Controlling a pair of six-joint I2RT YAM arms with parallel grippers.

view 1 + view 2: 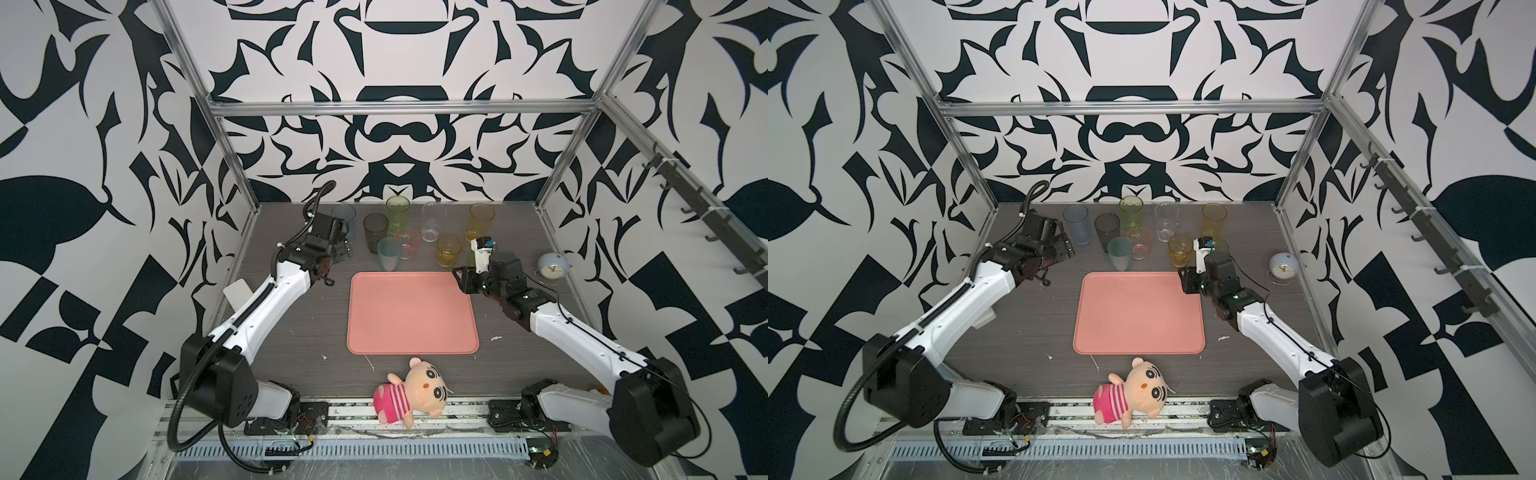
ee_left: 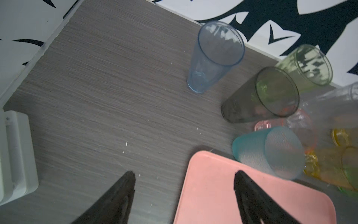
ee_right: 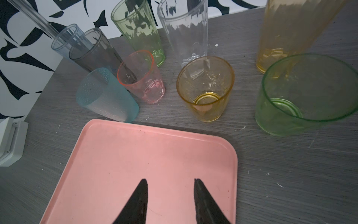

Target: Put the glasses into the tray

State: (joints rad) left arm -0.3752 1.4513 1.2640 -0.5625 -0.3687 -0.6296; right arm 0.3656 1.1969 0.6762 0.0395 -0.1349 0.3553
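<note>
The salmon-pink tray (image 1: 413,313) (image 1: 1138,313) lies empty at mid-table. Behind it stand several glasses: blue-grey (image 1: 345,222), smoky (image 1: 375,232), tall green (image 1: 398,214), clear (image 1: 433,222), tall yellow (image 1: 481,220), teal (image 1: 389,253), pink (image 1: 406,243), amber (image 1: 449,250) and a short green one (image 3: 310,93). My left gripper (image 1: 340,249) (image 2: 184,174) is open and empty, hovering by the tray's (image 2: 213,194) far left corner, in front of the blue-grey glass (image 2: 213,58). My right gripper (image 1: 459,276) (image 3: 170,180) is open and empty above the tray's (image 3: 155,155) far right corner.
A plush doll (image 1: 411,390) lies at the table's front edge. A small round clock (image 1: 549,266) stands at the right, behind the right arm. A small white box (image 1: 237,293) (image 2: 15,155) sits at the left edge under the left arm.
</note>
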